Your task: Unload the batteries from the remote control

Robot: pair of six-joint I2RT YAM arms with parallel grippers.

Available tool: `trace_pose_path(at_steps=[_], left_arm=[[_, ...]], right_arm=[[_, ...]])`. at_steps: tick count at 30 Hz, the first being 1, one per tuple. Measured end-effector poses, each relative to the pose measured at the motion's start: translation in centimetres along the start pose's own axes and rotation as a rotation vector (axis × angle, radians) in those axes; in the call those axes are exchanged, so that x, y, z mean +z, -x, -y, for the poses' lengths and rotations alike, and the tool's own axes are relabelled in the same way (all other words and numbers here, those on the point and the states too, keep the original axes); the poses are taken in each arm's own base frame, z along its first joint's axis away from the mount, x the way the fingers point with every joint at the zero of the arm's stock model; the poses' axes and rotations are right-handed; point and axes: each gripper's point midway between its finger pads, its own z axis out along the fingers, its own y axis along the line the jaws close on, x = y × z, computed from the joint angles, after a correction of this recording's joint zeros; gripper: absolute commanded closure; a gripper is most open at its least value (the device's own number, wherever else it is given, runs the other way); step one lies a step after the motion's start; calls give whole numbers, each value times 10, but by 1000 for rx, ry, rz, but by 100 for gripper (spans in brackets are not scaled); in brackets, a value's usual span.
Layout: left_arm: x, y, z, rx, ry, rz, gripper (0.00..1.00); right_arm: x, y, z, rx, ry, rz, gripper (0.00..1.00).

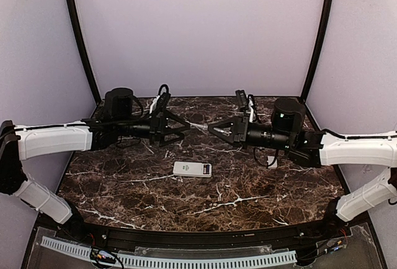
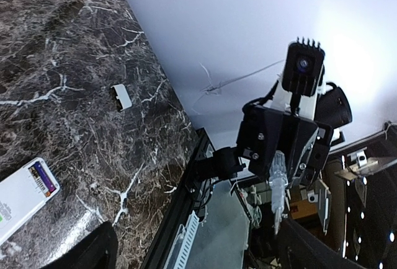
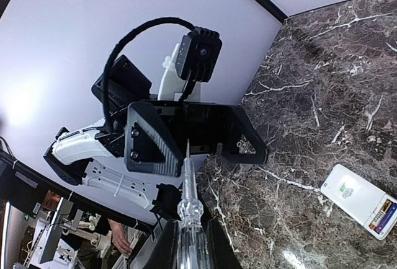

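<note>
The white remote control lies flat on the marble table, face down, with its open battery compartment at its right end. It also shows in the left wrist view and in the right wrist view. Both grippers hover above the table behind it, facing each other. My left gripper is open and empty, and its dark fingers frame the bottom of its own view. My right gripper is shut on a clear-handled screwdriver. The screwdriver's tip points at the left gripper. Batteries are visible in the compartment.
A small white squarish plastic piece lies on the table to the right of the remote, under the right arm. Lilac walls close in the back and sides. A black rail runs along the table's near edge.
</note>
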Motion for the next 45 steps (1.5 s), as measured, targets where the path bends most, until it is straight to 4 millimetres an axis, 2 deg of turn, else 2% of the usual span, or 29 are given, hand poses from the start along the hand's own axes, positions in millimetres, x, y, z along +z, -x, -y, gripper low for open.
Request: trace_pose_path(at_steps=[4, 9, 16, 22, 28, 37, 45], left_arm=[[-24, 14, -14, 46, 101, 45, 2], [-44, 29, -25, 164, 260, 66, 2], [-62, 21, -58, 358, 483, -17, 8], [-68, 9, -80, 540, 557, -124, 10], [-59, -3, -113, 692, 583, -267, 12], [-22, -49, -155, 884, 509, -567, 12], [8, -54, -187, 983, 462, -731, 12]], right_arm=[[-16, 2, -2, -22, -39, 17, 100], [-30, -2, 10, -31, -128, 16, 100], [-46, -15, 34, -50, -263, -31, 100], [-59, -31, 55, -76, -377, -111, 100], [-69, -37, 64, -103, -462, -171, 100], [-84, -48, 79, -111, -558, -233, 100], [-93, -51, 84, -117, -606, -256, 100]])
